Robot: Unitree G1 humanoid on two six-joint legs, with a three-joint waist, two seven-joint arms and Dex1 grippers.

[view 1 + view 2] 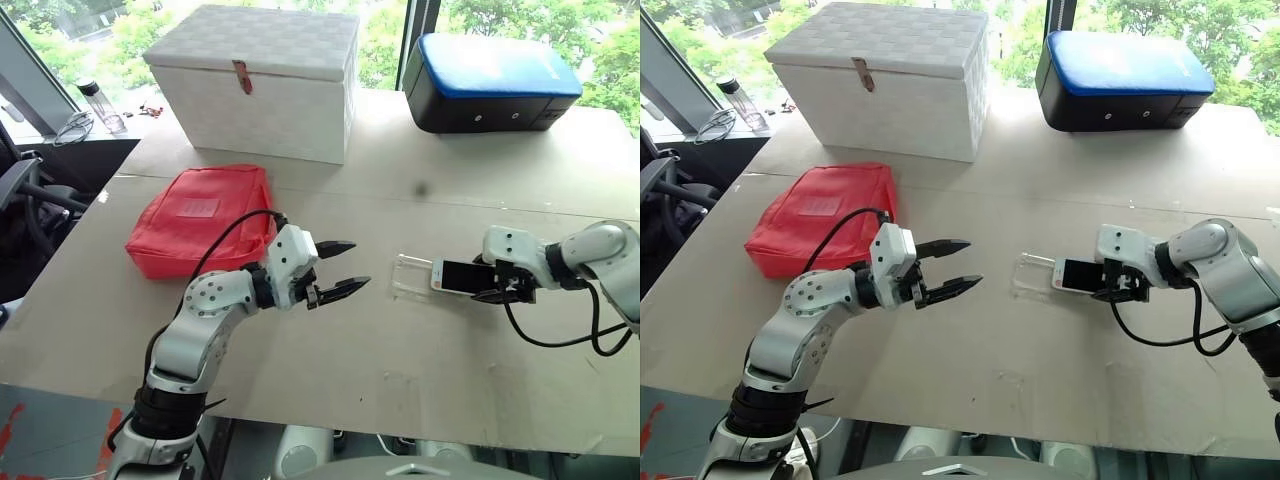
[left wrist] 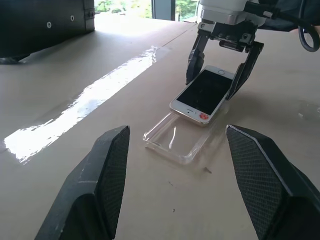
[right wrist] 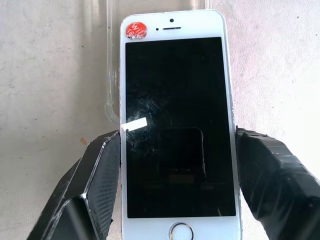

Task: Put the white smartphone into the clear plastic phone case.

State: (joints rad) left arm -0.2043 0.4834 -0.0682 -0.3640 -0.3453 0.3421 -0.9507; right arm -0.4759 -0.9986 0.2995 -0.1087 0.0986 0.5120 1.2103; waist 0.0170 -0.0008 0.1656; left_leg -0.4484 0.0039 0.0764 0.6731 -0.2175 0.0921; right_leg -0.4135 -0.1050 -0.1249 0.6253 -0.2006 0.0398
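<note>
Tabletop (image 1: 420,360) of pale board; windows (image 1: 390,40) with greenery behind.

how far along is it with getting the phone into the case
Done: the right end effector has the white black-screened smartphone gripped by its sides, top end at the clear plastic phone case. In hand: lining it up. Left: seating it in the case. The left end effector hovers open, apart.
</note>
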